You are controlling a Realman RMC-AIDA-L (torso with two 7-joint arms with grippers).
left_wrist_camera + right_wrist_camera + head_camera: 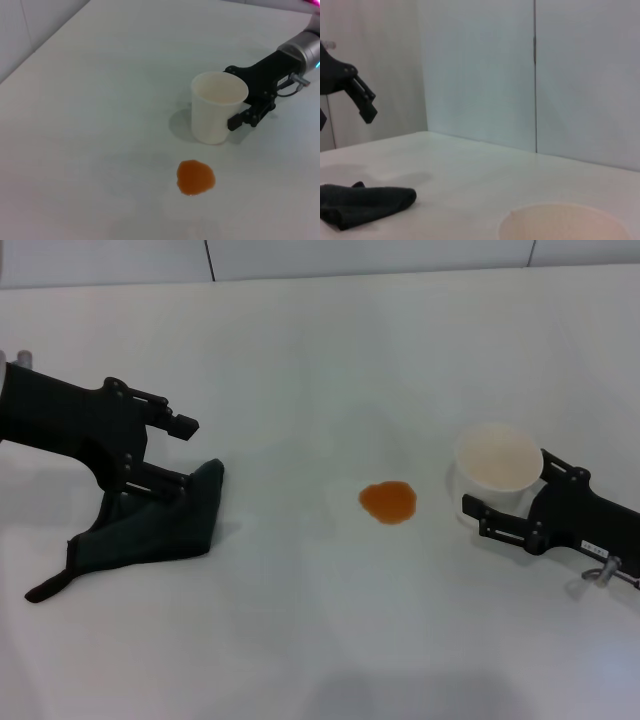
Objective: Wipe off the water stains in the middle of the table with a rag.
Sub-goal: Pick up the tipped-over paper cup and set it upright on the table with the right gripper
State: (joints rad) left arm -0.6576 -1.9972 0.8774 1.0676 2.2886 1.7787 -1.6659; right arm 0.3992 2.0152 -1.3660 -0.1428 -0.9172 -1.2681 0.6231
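The water stain (pixel 387 502) is a small orange-brown blot in the middle of the white table (pixel 300 360); it also shows in the left wrist view (pixel 195 177). The dark green-black rag (pixel 150 525) lies crumpled on the table at the left, with its thin tail toward the front edge. It also shows in the right wrist view (pixel 365 202). My left gripper (pixel 185 452) is open right over the rag's far edge, its lower finger well above the cloth. My right gripper (pixel 520 490) is open beside the upright white paper cup (pixel 497 465).
The paper cup (pixel 217 107) stands just right of the stain, about a cup's width away. A grey seam and wall panels run behind the table's far edge (pixel 210 260).
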